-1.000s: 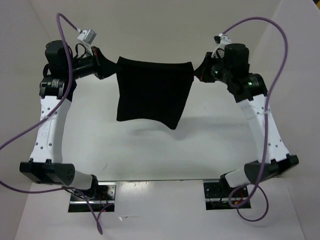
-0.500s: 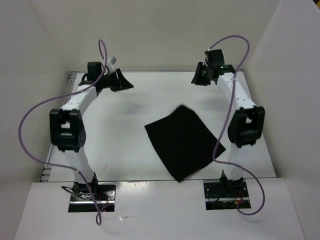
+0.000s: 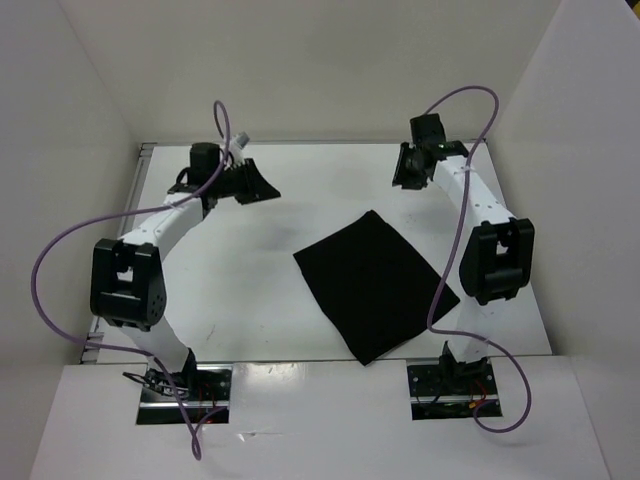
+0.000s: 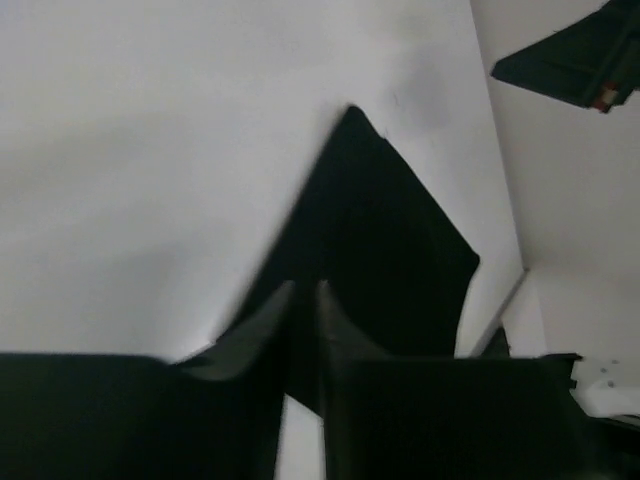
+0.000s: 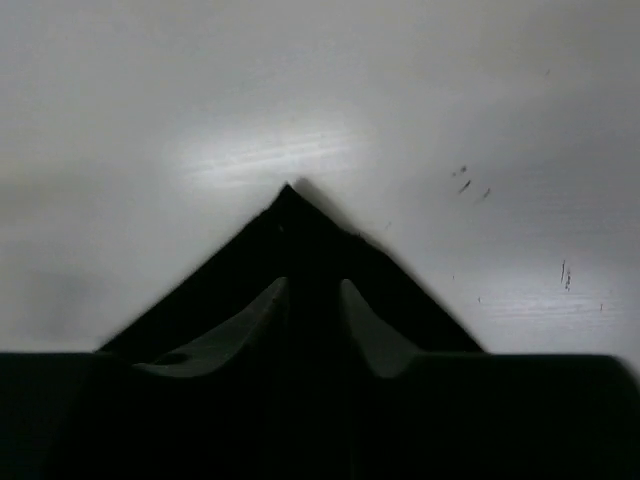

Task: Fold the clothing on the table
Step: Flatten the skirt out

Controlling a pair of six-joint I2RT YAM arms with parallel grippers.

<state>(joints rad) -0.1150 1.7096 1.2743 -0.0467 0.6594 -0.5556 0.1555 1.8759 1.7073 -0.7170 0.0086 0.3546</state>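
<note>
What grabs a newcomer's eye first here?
The black clothing lies flat on the white table, skewed like a diamond, right of centre. The left end effector and right end effector are out at the table's far side, one on each flank, both off the fabric, empty, the left one's jaws shut and the right one's slightly apart.

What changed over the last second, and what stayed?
Both arms let go of the clothing, held stretched in the air a second ago; it dropped onto the table and lies flat. The left gripper and right gripper swung down, empty, near the far edge. The table is unchanged.
</note>
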